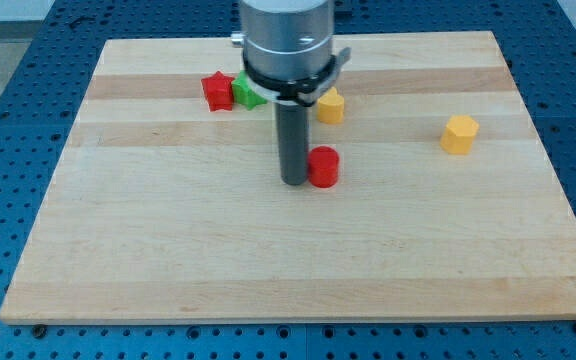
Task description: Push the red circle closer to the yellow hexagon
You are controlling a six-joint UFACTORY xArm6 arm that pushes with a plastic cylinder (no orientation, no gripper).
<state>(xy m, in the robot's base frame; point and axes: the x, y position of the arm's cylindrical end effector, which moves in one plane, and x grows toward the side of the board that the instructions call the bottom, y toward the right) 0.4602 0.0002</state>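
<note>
Our tip (295, 182): we are resting it on the counter (268, 270), touching the left side of the red circle.
Fingers: we are carrying none, only a straight dark rod (293, 140), so there is no open or closed state to tell.
Red circle (324, 167): it is sitting near the middle of the counter, just to the right of our tip.
Yellow hexagon (459, 134): it is lying well apart from the red circle, toward the view's right and slightly higher.
Second yellow block (330, 105): it is sitting just above the red circle, partly hidden behind our arm; it looks like a heart.
Red block (217, 91): it is sitting toward the view's top left, with an irregular outline.
Green block (246, 92): it is touching the red block's right side, partly hidden by our arm.
</note>
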